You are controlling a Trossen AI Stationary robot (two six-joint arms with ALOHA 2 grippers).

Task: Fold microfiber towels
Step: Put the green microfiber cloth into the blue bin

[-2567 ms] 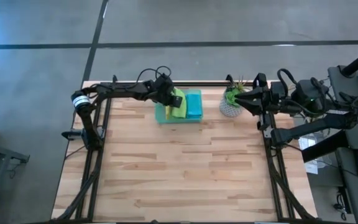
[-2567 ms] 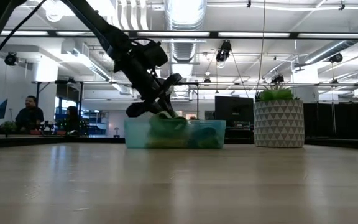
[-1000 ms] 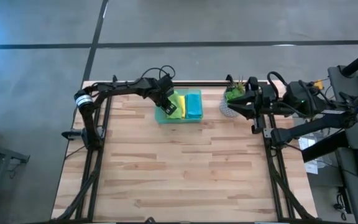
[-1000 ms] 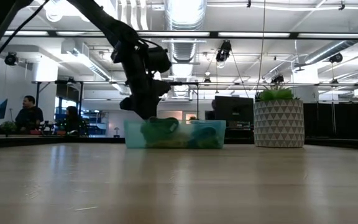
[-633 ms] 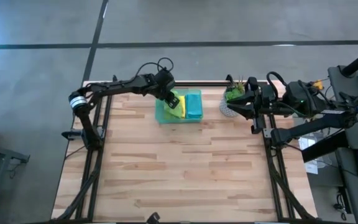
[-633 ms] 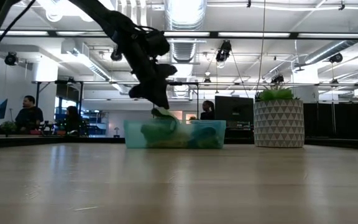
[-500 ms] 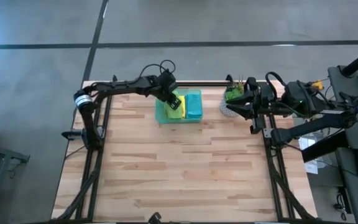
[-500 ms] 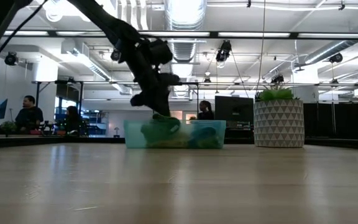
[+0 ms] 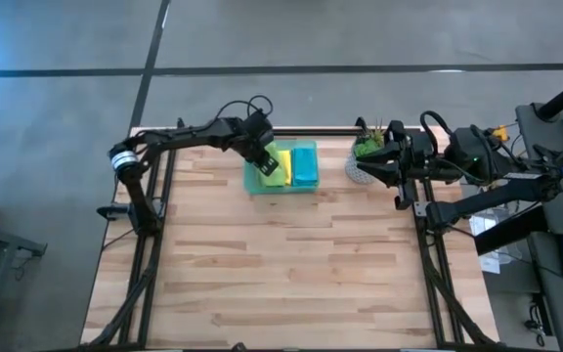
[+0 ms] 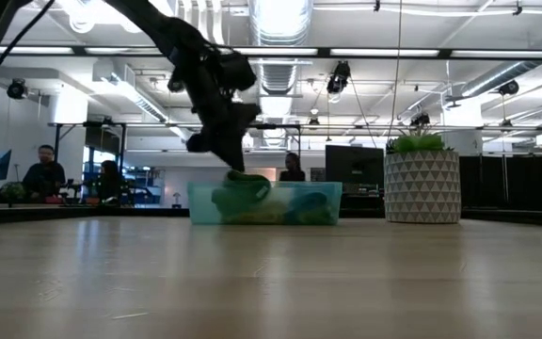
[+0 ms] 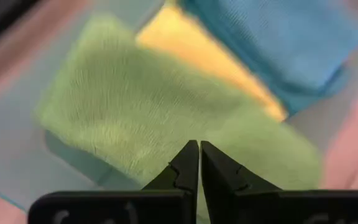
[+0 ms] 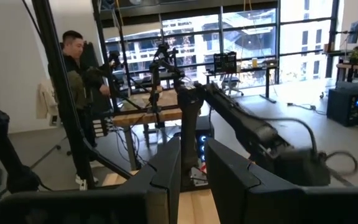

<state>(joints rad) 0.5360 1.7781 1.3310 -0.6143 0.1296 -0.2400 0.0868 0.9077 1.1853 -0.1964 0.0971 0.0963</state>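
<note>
Left end effector (image 11: 199, 163) is clenched, fingertips pressed together with nothing visibly between them, hovering just above the lime green towel (image 11: 166, 118). Left wrist view shows that towel lying flat in the tray (image 11: 5, 168), the yellow towel (image 11: 210, 62) partly under its far edge, and the teal-blue towel (image 11: 278, 43) beyond that.

High view: left arm reaches from the worktop's (image 9: 291, 264) left rear corner across to the tray (image 9: 252, 186), wrist bent down, left end effector (image 9: 263, 161) over the tray's left part. Lime green towel (image 9: 270, 172), yellow towel (image 9: 281, 156) and teal-blue towel (image 9: 305, 163) sit side by side inside, left to right. Only one lime green cloth can be made out.

Low view: left end effector (image 10: 226, 162) points down at the tray's (image 10: 313, 202) rim, a green bunch (image 10: 238, 198) rising just under it; towel colours barely separate through the translucent wall. Potted plant (image 10: 422, 184) stands right of the tray.

Right arm waits folded at the rear right edge beside the potted plant (image 9: 364, 161). Right end effector (image 12: 192, 168) is slightly parted, holding nothing, aimed into the room, where a person (image 12: 76, 74) stands near other rigs.
</note>
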